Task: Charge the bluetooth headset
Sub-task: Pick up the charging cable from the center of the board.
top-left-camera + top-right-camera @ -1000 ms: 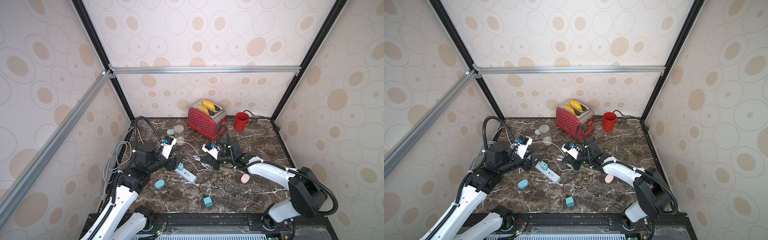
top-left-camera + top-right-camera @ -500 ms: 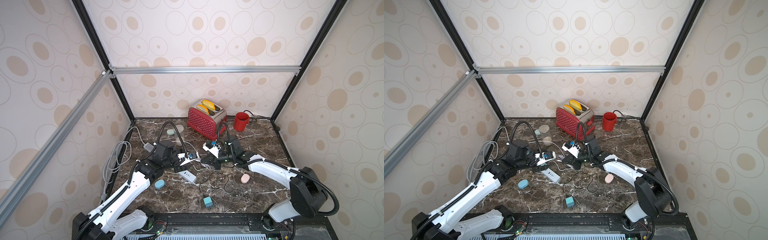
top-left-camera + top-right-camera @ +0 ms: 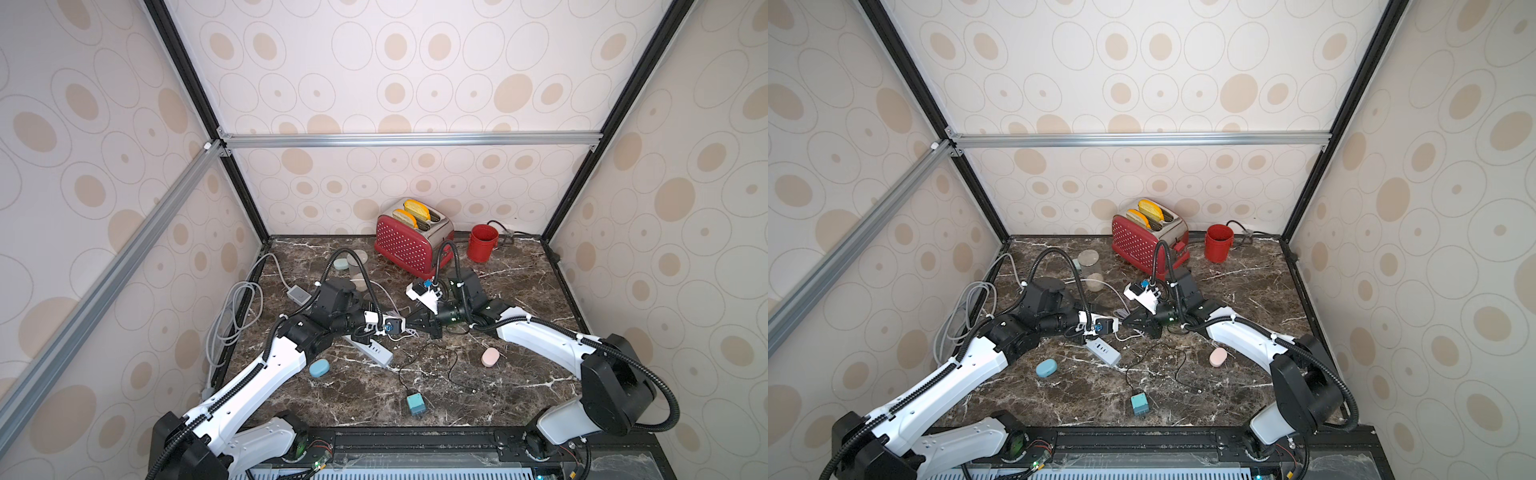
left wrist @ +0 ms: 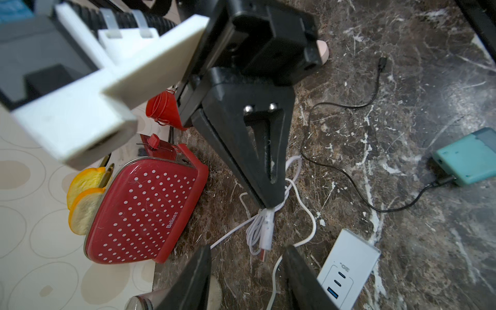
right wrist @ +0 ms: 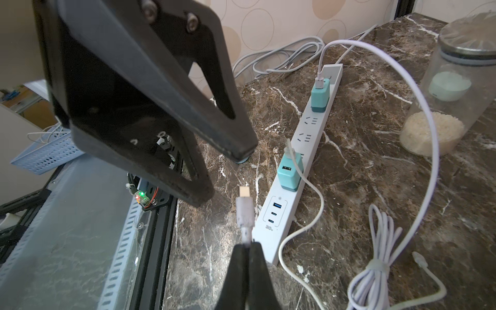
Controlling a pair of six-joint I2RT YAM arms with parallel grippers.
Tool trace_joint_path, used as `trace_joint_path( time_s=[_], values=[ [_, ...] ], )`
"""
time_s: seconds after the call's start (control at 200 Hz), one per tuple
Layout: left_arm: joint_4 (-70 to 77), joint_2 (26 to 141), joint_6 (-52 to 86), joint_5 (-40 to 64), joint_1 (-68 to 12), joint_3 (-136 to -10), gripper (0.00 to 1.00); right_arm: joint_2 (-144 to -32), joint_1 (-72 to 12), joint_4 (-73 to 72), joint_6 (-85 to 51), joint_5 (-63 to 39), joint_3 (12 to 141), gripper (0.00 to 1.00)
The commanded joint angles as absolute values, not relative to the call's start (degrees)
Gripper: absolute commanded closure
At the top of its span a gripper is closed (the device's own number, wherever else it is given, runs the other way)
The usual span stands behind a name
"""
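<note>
My right gripper (image 5: 248, 245) is shut on a white cable's USB plug (image 5: 245, 212), which sticks out past its tips well above the marble. My left gripper (image 4: 247, 257) faces it tip to tip, open, and the plug's end (image 4: 264, 251) hangs between the left fingers (image 4: 198, 268) without touching them. In both top views the two grippers meet mid-table, the left gripper (image 3: 401, 330) and the right gripper (image 3: 412, 324) above the white power strip (image 3: 374, 351). A blue headset case (image 3: 319, 368) and a pink one (image 3: 490, 356) lie apart on the marble.
Two teal chargers (image 5: 290, 174) sit plugged into the strip. A loose teal charger (image 3: 415, 403) with a black cable (image 3: 440, 365) lies near the front edge. A red toaster (image 3: 409, 241), a red cup (image 3: 482, 243) and a glass jar (image 3: 1090, 266) stand at the back; grey cable (image 3: 232, 316) coils left.
My left arm swung from the left side to mid-table, up to the right gripper's tip, and its jaws narrowed. The right gripper stayed put, still shut on the plug.
</note>
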State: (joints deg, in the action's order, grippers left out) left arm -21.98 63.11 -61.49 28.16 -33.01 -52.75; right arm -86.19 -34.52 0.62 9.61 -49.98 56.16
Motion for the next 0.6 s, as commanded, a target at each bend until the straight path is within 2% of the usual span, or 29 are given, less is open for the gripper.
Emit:
trace_joint_path(
  time_s=[0.0, 0.255, 0.596],
  values=[
    [-24.6, 63.5, -65.7, 31.0, -33.6, -55.4, 0.54, -86.4, -34.0, -0.2, 9.1, -52.3, 58.0, 1.00],
    [-25.1, 67.3, -68.1, 30.8, -34.2, -58.0, 0.54, -86.7, -34.0, -3.0, 7.0, -54.7, 57.3, 1.00],
    [-27.0, 68.2, -69.3, 30.9, -34.3, -59.4, 0.67, -86.7, -33.9, -4.6, 5.1, -55.5, 57.1, 1.00]
  ],
)
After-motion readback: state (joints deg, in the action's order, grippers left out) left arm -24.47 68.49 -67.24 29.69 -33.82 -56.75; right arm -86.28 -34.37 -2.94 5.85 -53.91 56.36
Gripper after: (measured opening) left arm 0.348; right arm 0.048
